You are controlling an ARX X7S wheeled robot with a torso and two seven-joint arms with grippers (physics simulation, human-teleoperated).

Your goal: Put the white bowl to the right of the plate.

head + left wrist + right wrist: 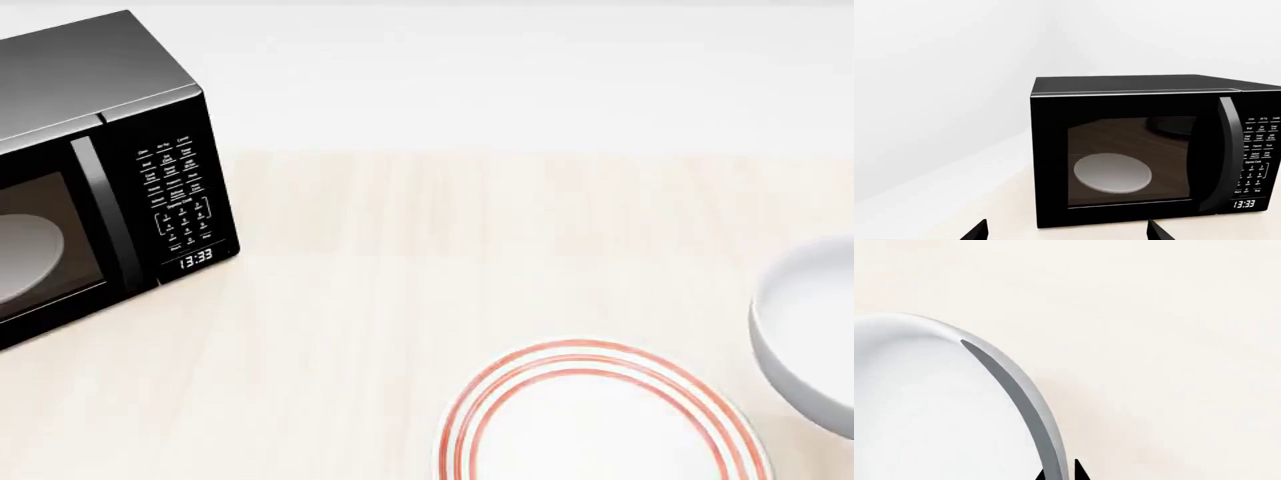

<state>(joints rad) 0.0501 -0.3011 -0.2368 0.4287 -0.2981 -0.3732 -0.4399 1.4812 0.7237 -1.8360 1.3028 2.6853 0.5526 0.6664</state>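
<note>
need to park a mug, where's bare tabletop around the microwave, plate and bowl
Widest free patch: between the microwave and the plate, running back to the far edge of the table. Crowded on the right, where the white bowl hangs in the right claw above the table, close beside the plate.

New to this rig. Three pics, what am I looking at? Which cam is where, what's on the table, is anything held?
These are simulator renders from a wheeled robot with two arms, each ending in a claw.

The head view looks down from the robot's head onto a pale wooden table. On it are a black microwave at the left and a plate with red rings near the front; a white bowl hangs above the table to the plate's right.

The left wrist view comes from the camera on the left arm. It faces the microwave's closed door, and the two dark tips of the left claw stand wide apart, holding nothing.

The right wrist view comes from the right arm. The tips of the right claw sit on either side of the bowl's rim. They pinch it, holding the bowl.
</note>
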